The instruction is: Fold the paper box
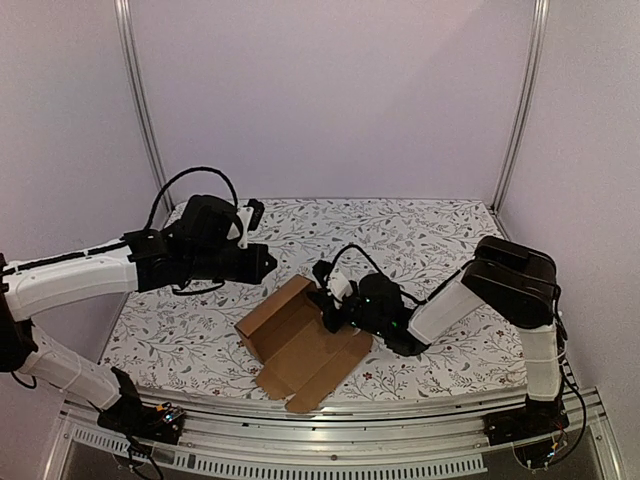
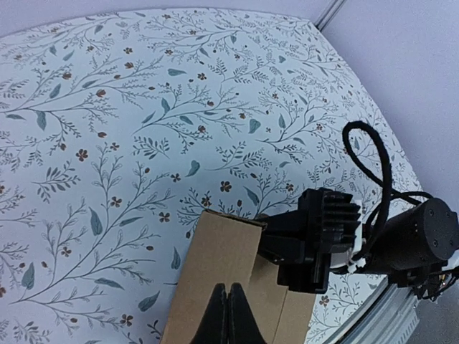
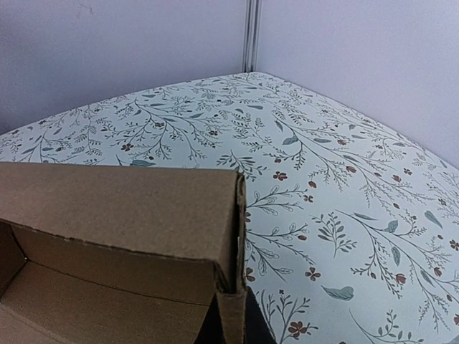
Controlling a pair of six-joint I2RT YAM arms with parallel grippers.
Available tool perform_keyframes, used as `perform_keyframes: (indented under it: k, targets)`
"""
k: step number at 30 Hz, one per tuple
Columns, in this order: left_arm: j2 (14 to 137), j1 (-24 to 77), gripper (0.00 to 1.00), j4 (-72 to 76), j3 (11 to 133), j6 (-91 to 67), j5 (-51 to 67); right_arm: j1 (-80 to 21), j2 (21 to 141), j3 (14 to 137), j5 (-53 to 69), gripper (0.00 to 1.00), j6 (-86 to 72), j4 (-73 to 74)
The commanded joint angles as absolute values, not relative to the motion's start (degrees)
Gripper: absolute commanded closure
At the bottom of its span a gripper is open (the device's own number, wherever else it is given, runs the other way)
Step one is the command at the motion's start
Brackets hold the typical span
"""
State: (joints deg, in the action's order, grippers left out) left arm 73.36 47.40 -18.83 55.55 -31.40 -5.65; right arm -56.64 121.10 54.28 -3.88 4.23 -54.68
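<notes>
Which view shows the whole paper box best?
Top external: the paper box shows whole, partly folded, with walls raised and near flaps lying flat. Left wrist shows only parts of some panels; right wrist shows only a wall corner and some of the inside.

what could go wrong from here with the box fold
The right gripper pinches only one thin upright wall of the paper box near its corner, so the cardboard may crease or slip out. The left gripper is shut and off the box, so nothing else steadies it; a pull could drag the whole box.
</notes>
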Motion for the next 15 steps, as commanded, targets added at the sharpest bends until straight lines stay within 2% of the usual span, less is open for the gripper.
perform_keyframes:
  k: [1, 15]
  targets:
    - [78.5, 46.1, 1.0, -12.5, 58.2, -29.6, -0.6, -55.9, 126.5, 52.1, -0.8, 1.0, 5.5, -71.2]
    - [91.6, 45.8, 1.0, -5.5, 61.4, -31.3, 5.6, -55.5, 132.8, 51.2, -2.6, 1.0, 5.0, -78.8]
